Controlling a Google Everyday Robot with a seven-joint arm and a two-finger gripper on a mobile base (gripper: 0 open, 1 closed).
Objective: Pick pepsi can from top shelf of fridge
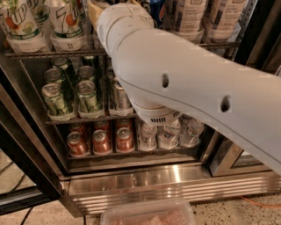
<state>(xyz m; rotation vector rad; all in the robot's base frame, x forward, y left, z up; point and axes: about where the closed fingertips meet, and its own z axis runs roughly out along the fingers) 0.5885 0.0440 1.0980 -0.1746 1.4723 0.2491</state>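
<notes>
My white arm (184, 83) reaches from the right up into the open fridge (167, 184). Its wrist covers the middle of the top shelf (44, 53), a grey wire rack. The gripper (97, 13) shows only as a tan sliver at the top edge, left of the wrist, among the tall drinks. A blue sliver of the pepsi can (156, 9) shows just right of the wrist at the top edge. Most of the can is hidden behind the arm, and I cannot tell whether the gripper touches it.
White-and-green 7up bottles (22, 22) stand top left and pale tall bottles (189, 17) top right. Green cans (55, 99) fill the left of the middle rack; red cans (102, 141) and clear bottles (169, 134) the bottom one. A plastic tub (149, 214) lies on the floor.
</notes>
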